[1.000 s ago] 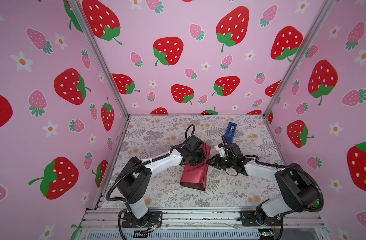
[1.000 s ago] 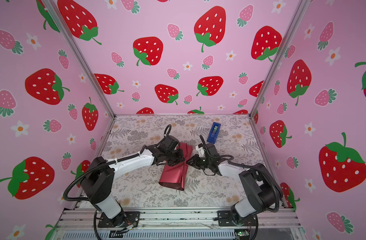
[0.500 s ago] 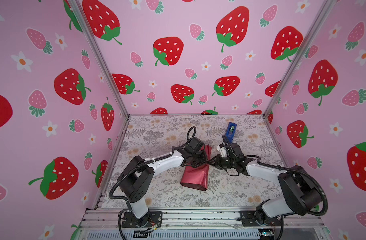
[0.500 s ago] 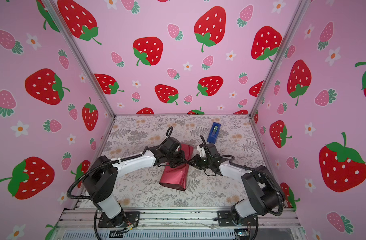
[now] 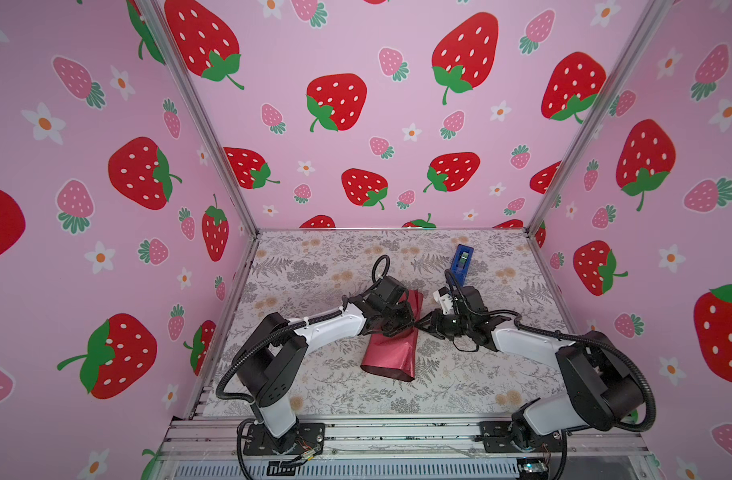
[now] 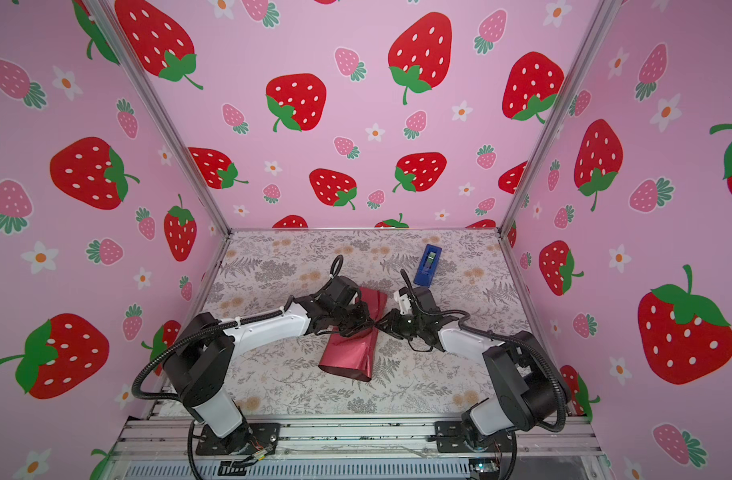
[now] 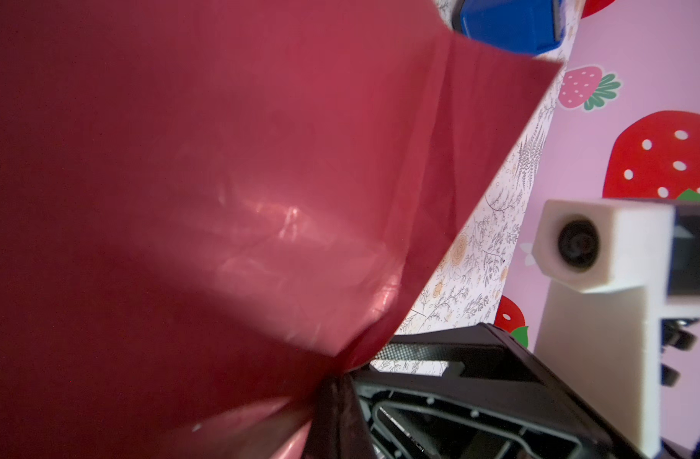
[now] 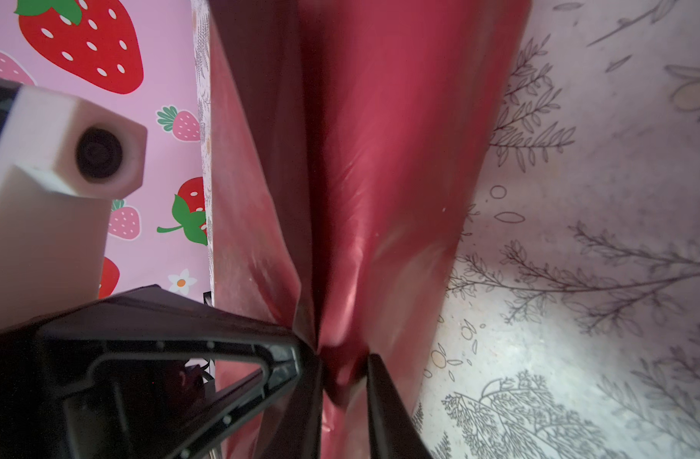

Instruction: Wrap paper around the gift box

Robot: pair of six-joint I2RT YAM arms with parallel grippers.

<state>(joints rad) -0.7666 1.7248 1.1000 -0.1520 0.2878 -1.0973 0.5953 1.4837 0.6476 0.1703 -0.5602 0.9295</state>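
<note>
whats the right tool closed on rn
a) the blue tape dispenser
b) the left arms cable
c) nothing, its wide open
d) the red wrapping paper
d: in the right wrist view the right tool is pinched shut on a bunched fold of the red wrapping paper, while the blue tape dispenser lies apart from it, farther back on the table.

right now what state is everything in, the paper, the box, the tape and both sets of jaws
paper, folded into a loose tube on the table, bunched at its middle, near end open
gift box, not visible in any view
tape dispenser, lying at the back of the table, untouched
left gripper, jaws shut on the paper
right gripper, jaws shut on the paper, right beside the left
</note>
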